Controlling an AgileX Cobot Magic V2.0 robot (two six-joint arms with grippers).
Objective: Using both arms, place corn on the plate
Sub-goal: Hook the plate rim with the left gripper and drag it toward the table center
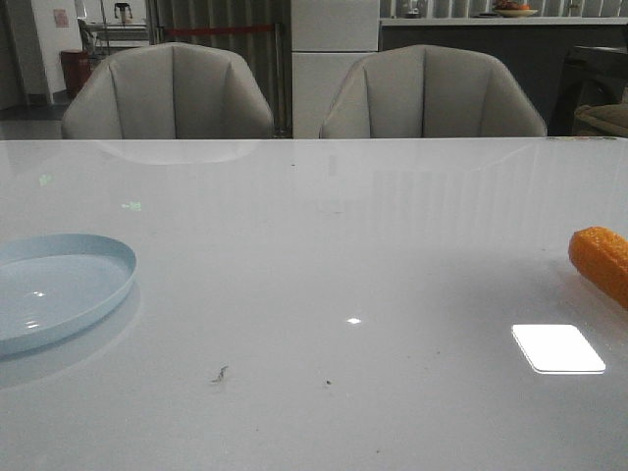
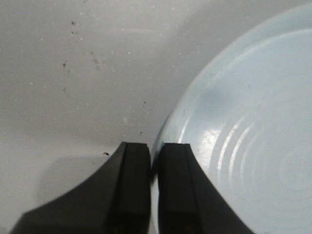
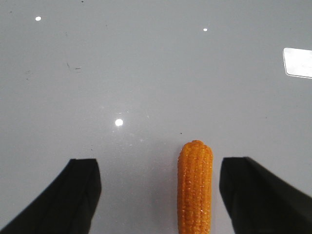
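The pale blue plate [image 1: 61,287] lies on the white table at the far left, cut off by the frame edge. In the left wrist view the plate [image 2: 243,122] fills one side, and its rim runs into the narrow gap between my left gripper's [image 2: 154,146] black fingers, which are closed on it. The orange corn [image 1: 601,261] lies at the far right edge of the table. In the right wrist view the corn [image 3: 195,190] lies lengthwise between the wide-open fingers of my right gripper [image 3: 158,163], closer to one finger and touching neither. Neither arm shows in the front view.
Two beige chairs [image 1: 172,93] [image 1: 432,93] stand behind the table's far edge. A flat white rectangular object lies on the glossy table [image 1: 324,245] near the corn. Small dark specks [image 1: 219,374] lie near the front.
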